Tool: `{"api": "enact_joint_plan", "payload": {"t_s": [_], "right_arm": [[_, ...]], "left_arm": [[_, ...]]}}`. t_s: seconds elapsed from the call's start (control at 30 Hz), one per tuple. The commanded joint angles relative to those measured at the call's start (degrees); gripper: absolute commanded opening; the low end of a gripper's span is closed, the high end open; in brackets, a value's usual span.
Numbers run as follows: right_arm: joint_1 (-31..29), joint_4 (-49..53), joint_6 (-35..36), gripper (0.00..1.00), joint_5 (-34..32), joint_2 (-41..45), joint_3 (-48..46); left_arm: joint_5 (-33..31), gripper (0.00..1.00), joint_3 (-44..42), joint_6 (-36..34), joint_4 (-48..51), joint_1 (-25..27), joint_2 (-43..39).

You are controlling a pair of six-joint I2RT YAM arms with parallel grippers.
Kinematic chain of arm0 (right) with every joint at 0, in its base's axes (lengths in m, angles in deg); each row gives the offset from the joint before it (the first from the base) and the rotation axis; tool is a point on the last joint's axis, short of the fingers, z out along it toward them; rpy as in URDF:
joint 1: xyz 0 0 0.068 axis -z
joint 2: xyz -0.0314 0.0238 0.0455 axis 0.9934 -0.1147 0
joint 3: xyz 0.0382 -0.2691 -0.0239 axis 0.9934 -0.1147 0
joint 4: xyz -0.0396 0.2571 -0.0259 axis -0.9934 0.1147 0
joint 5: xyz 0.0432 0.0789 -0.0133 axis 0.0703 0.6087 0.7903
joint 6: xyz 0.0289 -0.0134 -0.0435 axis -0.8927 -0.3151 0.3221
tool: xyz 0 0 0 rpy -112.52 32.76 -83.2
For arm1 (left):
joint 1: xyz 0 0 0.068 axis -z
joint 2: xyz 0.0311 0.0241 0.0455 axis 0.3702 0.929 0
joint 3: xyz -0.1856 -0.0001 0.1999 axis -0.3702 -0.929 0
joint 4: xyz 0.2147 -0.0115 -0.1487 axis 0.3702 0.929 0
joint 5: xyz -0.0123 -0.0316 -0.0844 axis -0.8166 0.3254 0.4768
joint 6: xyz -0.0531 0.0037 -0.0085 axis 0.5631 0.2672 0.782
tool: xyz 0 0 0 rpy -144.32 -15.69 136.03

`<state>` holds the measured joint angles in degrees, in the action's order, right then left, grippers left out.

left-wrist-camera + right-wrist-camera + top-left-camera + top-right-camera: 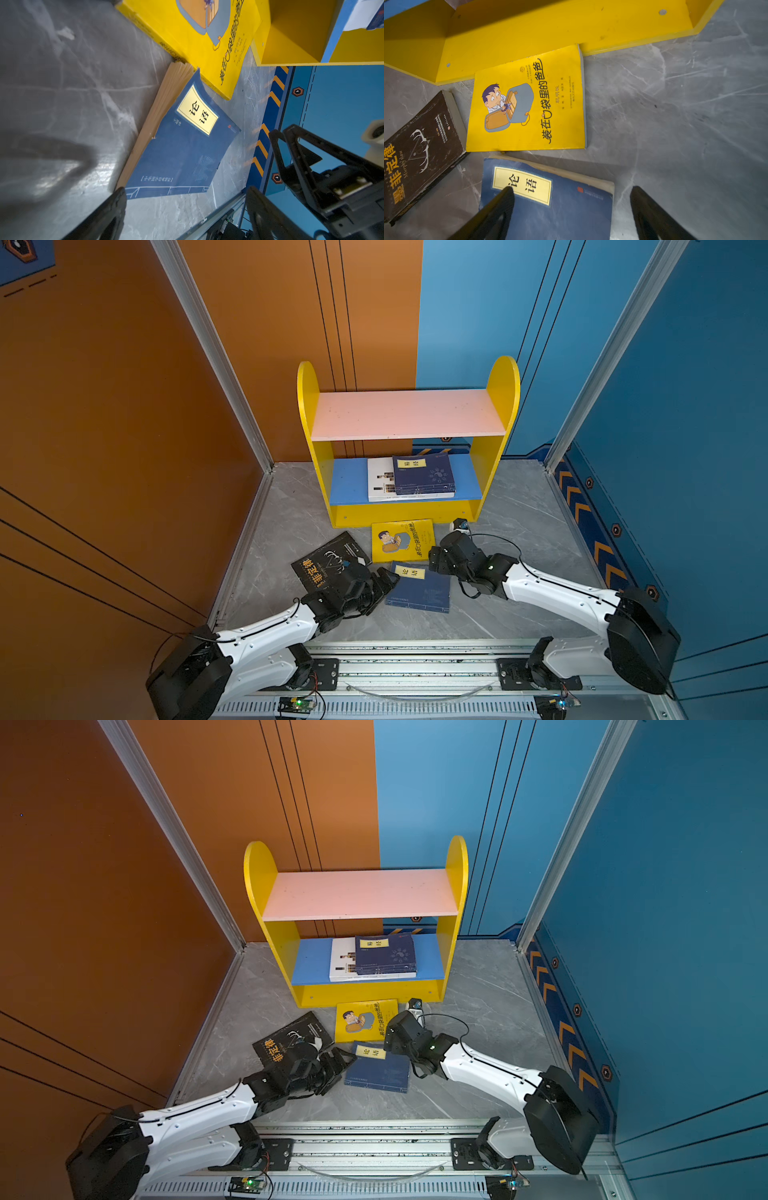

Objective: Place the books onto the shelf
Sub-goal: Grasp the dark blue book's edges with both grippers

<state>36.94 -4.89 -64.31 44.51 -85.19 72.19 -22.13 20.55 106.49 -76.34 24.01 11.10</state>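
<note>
Just beside left hand (383, 584), navy book (422, 591).

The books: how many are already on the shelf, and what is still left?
Done: white book and navy book lie on the blue board of the shelf. In hand: nothing; left fingers and right fingers stand open. Left on the floor: yellow book, black book, second navy book.

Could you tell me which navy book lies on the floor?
The navy book beside the yellow book; the other visible navy book is on the shelf.
</note>
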Motion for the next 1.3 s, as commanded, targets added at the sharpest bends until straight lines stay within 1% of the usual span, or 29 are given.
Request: {"api": "enact_joint_plan", "payload": {"t_s": [0.0,0.1,0.2,0.33,0.43,0.67,0.87,0.93,1.03,1.07,1.1,1.17,1.27], "right_arm": [[0.0,-3.8,4.1,0.86,3.8,-6.4,3.0],[0.0,-5.1,3.3,0.79,6.3,-11.9,5.4],[-0.5,-4.8,2.2,0.76,6.0,-15.7,6.6],[-0.8,-5.6,1.3,0.74,5.3,-18.4,5.9],[-1.1,-5.3,1.6,0.74,5.5,-20.3,5.9],[-2.7,-4.7,0.5,0.73,5.1,-24.9,5.5],[-2.7,-5.4,-0.3,0.73,7.3,-26.5,4.5],[-2.6,-6.3,-0.8,0.73,8.7,-26.8,3.8],[-2.1,-7.4,-1.5,0.73,11.2,-27.6,3.5],[-2.0,-7.9,-1.7,0.72,11.9,-27.9,3.5],[-2.0,-8.3,-1.8,0.72,12.4,-27.9,3.5],[-2.0,-8.9,-2.2,0.72,13.1,-28.2,3.5],[-2.0,-10.1,-2.9,0.72,14.2,-28.8,3.3]], "left_arm": [[-1.9,0.90,0.8,4.8,1.6,1.1,1.2],[-1.6,0.89,0.5,6.9,1.5,1.7,2.8],[-2.1,0.89,-0.4,9.2,-0.2,2.5,4.6],[-2.1,0.89,-1.3,12.2,-5.3,3.9,9.0],[-2.0,0.89,-1.0,13.5,-7.3,4.9,11.8],[-5.4,0.89,-1.2,15.2,-11.0,6.5,15.1],[-11.3,0.90,-1.8,12.5,-10.8,6.5,11.4],[-12.6,0.89,-2.3,9.5,-15.0,6.4,11.1],[-12.3,0.87,-1.9,4.9,-21.5,6.3,12.3],[-12.0,0.83,-1.5,3.5,-22.9,6.2,12.9],[-11.8,0.82,-1.3,2.1,-24.2,6.3,13.6],[-11.4,0.80,-1.4,1.0,-27.4,6.5,15.4],[-11.3,0.74,-3.0,1.7,-38.0,6.6,19.1]]}}
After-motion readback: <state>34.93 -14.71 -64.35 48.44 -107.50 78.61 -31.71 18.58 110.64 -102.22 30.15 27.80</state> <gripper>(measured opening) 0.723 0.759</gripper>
